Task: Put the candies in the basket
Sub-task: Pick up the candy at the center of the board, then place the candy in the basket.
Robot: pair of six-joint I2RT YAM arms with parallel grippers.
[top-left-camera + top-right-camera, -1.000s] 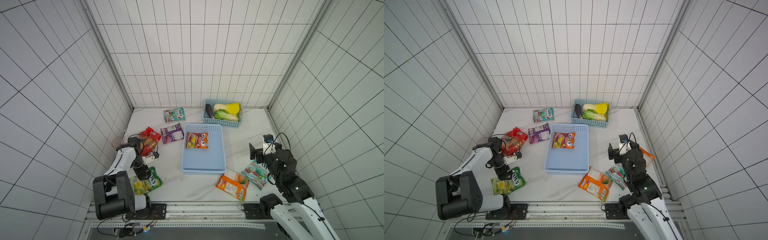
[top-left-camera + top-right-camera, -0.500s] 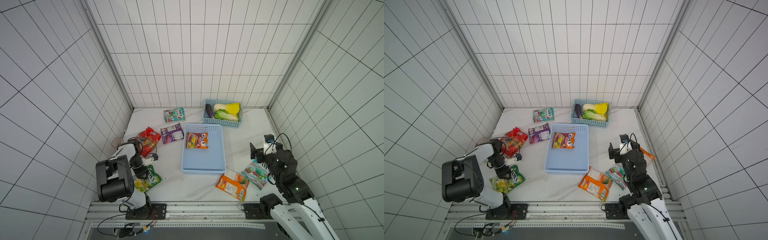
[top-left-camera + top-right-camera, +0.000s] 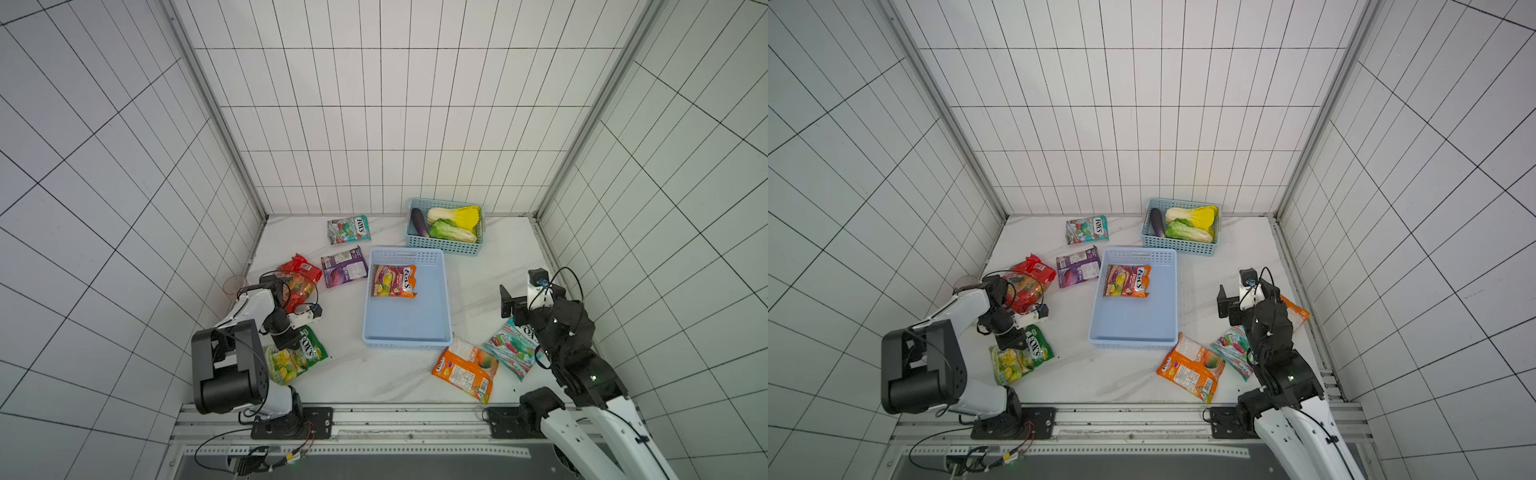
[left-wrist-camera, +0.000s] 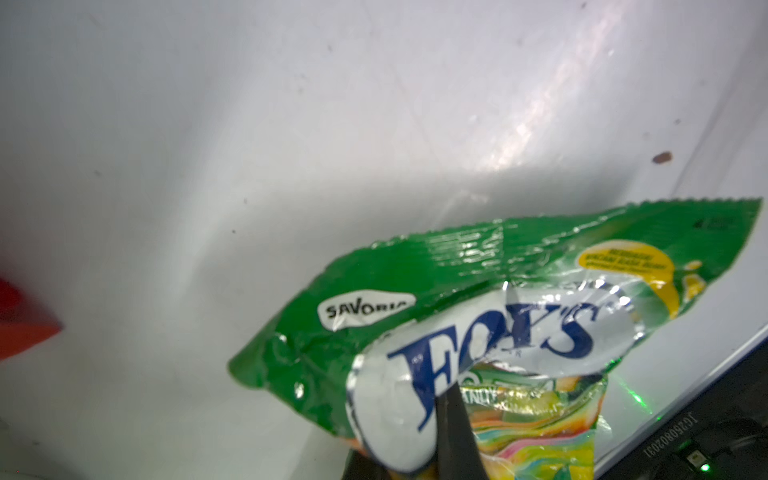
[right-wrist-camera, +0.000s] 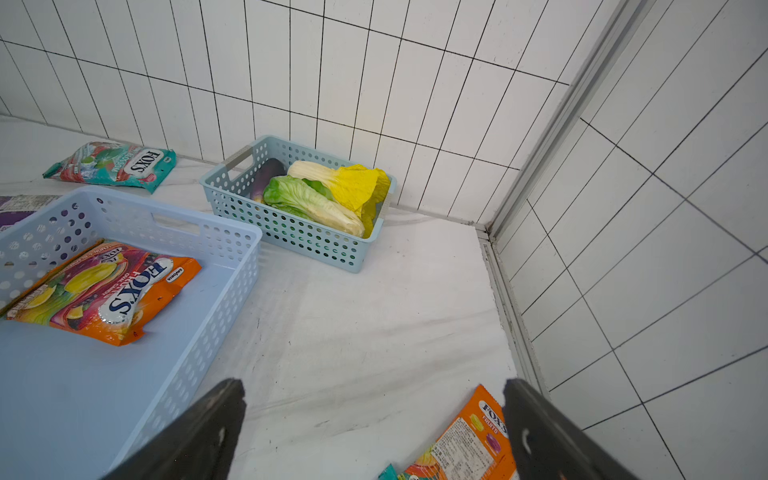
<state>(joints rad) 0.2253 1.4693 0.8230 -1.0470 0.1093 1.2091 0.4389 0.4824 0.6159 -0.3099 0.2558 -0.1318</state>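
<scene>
Your shallow periwinkle-blue perforated plastic basket sits between the arms, holding only one orange FOX'S candy bag. Your right gripper hangs spread and empty. Your left gripper is pinched onto the glossy green-yellow FOX'S bag near its logo, likely ready to lift.

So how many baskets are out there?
2. A shallow light-blue basket sits in the middle with one candy bag inside; a smaller teal basket stands just behind it, holding vegetables. None looks hidden.
</scene>
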